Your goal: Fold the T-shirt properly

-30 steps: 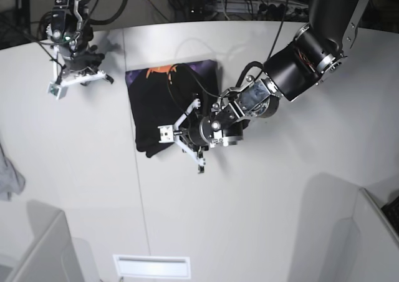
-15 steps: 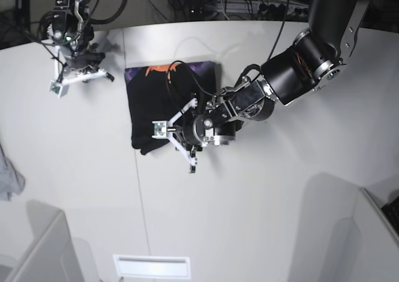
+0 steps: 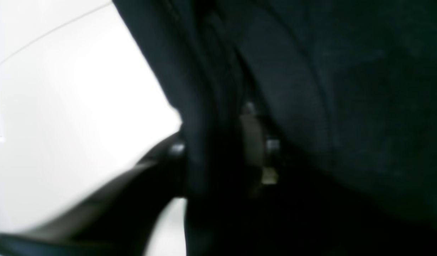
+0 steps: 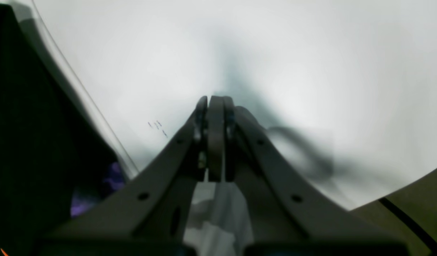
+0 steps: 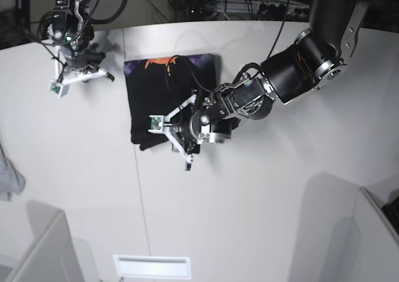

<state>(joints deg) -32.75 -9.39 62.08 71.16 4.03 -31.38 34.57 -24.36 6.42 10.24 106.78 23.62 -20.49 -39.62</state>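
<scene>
The black T-shirt (image 5: 165, 98) lies folded into a rectangle on the white table (image 5: 262, 201), its orange-and-purple print at the far edge. My left gripper (image 5: 177, 141) is at the shirt's near edge. In the left wrist view black cloth (image 3: 346, 89) fills most of the frame, and the left gripper (image 3: 215, 145) is partly open at a fold of it. My right gripper (image 5: 84, 76) hovers over bare table left of the shirt. In the right wrist view it (image 4: 213, 103) is shut and empty, with the shirt (image 4: 26, 124) at the left edge.
A small grey cloth (image 5: 9, 176) lies at the table's left edge. A white slotted panel (image 5: 151, 266) sits at the near edge. Grey panels stand at the near left (image 5: 37, 251) and near right (image 5: 368, 244) corners. Cables run behind the table.
My left gripper has moved left along the shirt's near edge, and the shirt has shifted slightly left and away with it. The right arm has barely moved.
</scene>
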